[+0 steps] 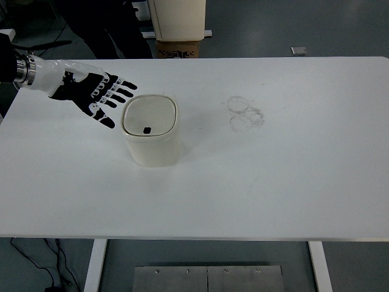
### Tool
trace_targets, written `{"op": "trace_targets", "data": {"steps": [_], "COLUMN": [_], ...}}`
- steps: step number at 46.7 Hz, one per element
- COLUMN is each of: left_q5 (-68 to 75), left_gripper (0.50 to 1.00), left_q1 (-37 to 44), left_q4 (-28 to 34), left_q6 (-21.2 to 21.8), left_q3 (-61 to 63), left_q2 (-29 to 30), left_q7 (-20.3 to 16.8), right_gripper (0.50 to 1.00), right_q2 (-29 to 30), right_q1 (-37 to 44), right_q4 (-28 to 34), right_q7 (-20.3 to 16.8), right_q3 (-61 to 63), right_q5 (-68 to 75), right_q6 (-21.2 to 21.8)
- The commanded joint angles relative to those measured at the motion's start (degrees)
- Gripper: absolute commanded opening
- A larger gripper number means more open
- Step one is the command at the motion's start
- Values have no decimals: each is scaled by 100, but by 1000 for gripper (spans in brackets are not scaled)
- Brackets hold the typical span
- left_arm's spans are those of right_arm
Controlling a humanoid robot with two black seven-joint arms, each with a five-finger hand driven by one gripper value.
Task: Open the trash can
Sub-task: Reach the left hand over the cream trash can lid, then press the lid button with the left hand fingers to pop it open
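Observation:
A small cream trash can (151,131) with rounded corners stands on the white table (273,176), left of centre. Its lid lies flat and shut, with a small dark button near the front edge of the lid. My left hand (100,97), white and black, reaches in from the upper left and hovers just left of the can. Its fingers (119,89) are spread and point toward the can's rim, holding nothing. There is a small gap between the fingertips and the lid.
Faint grey ring marks (245,113) stain the table right of the can. Behind the far table edge stand a beige cabinet (180,19) and a cardboard box (178,48). A metal plate (208,278) lies on the floor in front.

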Motion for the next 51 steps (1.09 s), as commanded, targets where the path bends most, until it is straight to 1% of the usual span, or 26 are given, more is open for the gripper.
{"op": "trace_targets", "data": {"steps": [1, 6, 10, 20, 29, 51], "left_q5": [224, 426, 462, 462, 462, 462], "left_gripper": [1000, 1000, 1000, 1000, 1000, 1000], "left_q1": [-96, -254, -360, -632, -782, -782], "left_q4": [2, 2, 2, -25, -323, -455], "left_q6": [-6, -6, -6, -6, -6, -6], "left_q3": [0, 9, 9, 0, 114, 150], "left_q2": [-122, -298, -412, -684, -711, -781], "left_q7": [27, 44, 150, 607, 976, 1020], "right_gripper": [991, 991, 991, 991, 991, 991], "right_q2": [0, 0, 0, 0, 0, 0], "right_q1": [0, 0, 0, 0, 0, 0], "right_q4": [0, 0, 0, -9, 0, 0], "right_q7": [1, 1, 1, 1, 1, 1], "right_q3": [0, 0, 0, 0, 0, 0], "right_q5": [-3, 6, 6, 6, -3, 6], "right_q6": [0, 0, 0, 0, 0, 0]}}
